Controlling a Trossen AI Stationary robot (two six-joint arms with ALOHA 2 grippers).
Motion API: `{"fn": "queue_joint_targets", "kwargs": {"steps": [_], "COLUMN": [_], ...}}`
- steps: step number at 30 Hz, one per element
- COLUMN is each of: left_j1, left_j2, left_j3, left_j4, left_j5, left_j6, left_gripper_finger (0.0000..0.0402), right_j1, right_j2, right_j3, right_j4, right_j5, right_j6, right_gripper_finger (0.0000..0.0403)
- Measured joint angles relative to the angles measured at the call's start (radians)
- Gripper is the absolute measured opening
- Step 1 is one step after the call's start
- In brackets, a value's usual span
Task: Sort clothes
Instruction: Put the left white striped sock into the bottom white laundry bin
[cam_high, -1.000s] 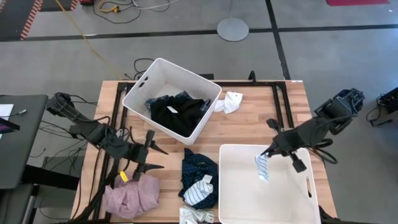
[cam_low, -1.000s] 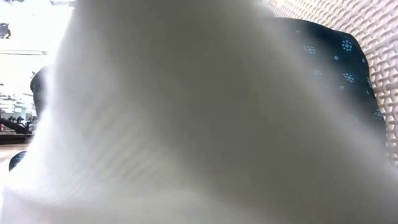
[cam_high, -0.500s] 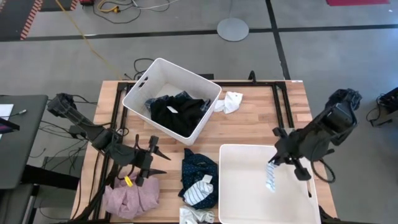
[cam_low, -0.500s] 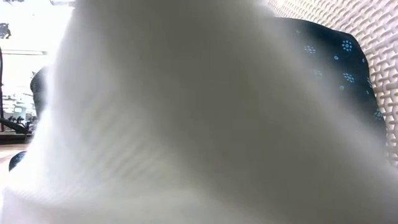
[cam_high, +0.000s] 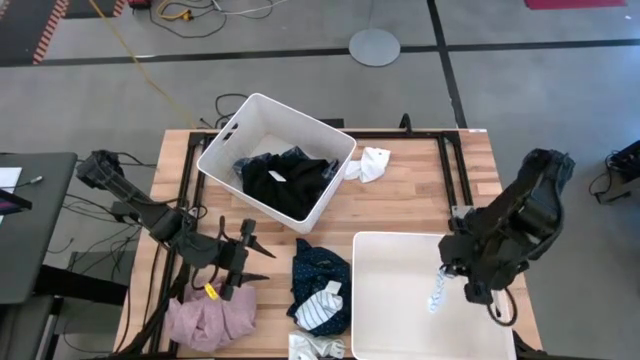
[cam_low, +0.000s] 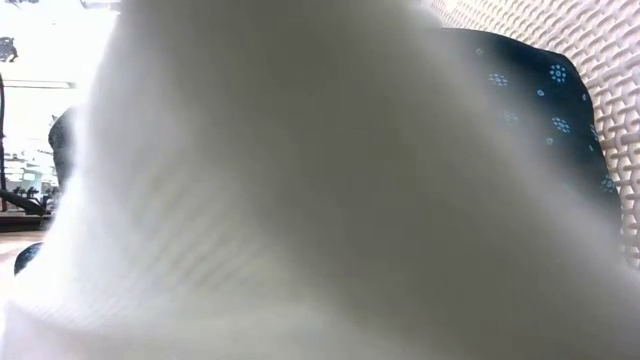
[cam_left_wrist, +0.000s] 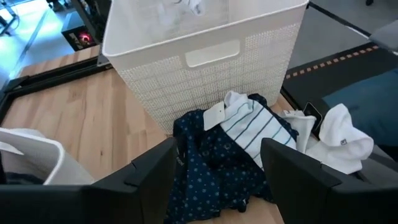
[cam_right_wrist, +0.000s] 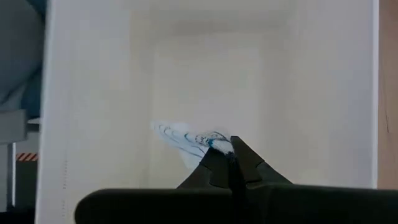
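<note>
Dangling in the right pincer (cam_high: 446, 272), clenched on it: striped sock (cam_high: 436, 293) over the near white bin (cam_high: 372, 300).

even bright light; low view blurred by white fabric (cam_low: 300, 180) against lens.

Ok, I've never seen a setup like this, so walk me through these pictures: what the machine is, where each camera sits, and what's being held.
Two robot arms work at a wooden table. The top picture looks down at a slant. One camera sits at table height, blocked by cloth; one rides each wrist. The right gripper holds a striped sock pinched over the near white bin. The left gripper is open above a pink garment. The far bin holds a black garment. Loose on the table: a navy dotted garment and a white sock.
</note>
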Motion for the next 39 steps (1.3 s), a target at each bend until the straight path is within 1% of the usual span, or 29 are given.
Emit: {"fn": "queue_joint_targets", "kwargs": {"steps": [3,9,16,22,27,35,39], "left_j1": [-0.003,-0.003,-0.003,-0.003,-0.003,-0.005,-0.006], "left_j2": [0.023,0.083,0.141,0.187,0.235,0.372,0.43], "left_j3": [0.0,0.0,0.0,0.0,0.0,0.0,0.0], "left_j4": [0.011,0.056,0.126,0.184,0.252,0.341,0.382], "left_j5": [0.001,0.005,0.006,0.008,0.044,0.05,0.087], "left_j6": [0.001,0.023,0.055,0.064,0.046,-0.018,-0.06], "left_gripper_finger": [0.0227,0.0227,0.0227,0.0227,0.0227,0.0227,0.0227], "right_j1": [0.02,0.062,0.095,0.096,0.096,0.096,0.102], "right_j2": [0.022,0.083,0.205,0.309,0.392,0.474,0.496], "right_j3": [0.0,0.0,0.0,0.0,0.0,-0.001,-0.001], "right_j4": [-0.037,-0.044,-0.008,0.043,0.047,0.085,0.104], "right_j5": [-0.001,-0.005,-0.022,-0.038,-0.041,-0.043,-0.042], "right_j6": [0.065,0.139,0.137,0.122,0.103,0.112,0.146], "right_gripper_finger": [0.0001,0.0003,0.0003,0.0004,0.0005,0.0036,0.0059]}}
